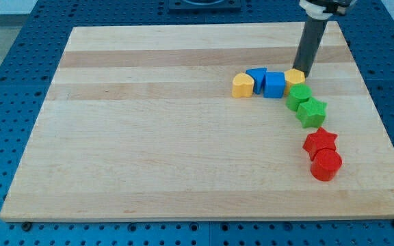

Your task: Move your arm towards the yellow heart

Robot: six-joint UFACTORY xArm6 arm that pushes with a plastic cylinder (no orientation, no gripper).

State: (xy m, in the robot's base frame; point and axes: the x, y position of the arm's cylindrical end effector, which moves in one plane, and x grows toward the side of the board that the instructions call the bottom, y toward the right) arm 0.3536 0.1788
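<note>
Yellow heart-shaped block (243, 85) sits at the left end of a row with two blue blocks (268, 83) on the pale wooden board (149, 137). My tip (299, 73) holds nothing, touching a small yellow block (294, 76) at the row's right end.

You see a pale wooden surface (149, 137) carrying a yellow heart (243, 85), two blue blocks (256, 76) (274, 85), a yellow block (294, 76), two green blocks (297, 96) (312, 112), a red star (320, 141) and a red cylinder (326, 165).
</note>
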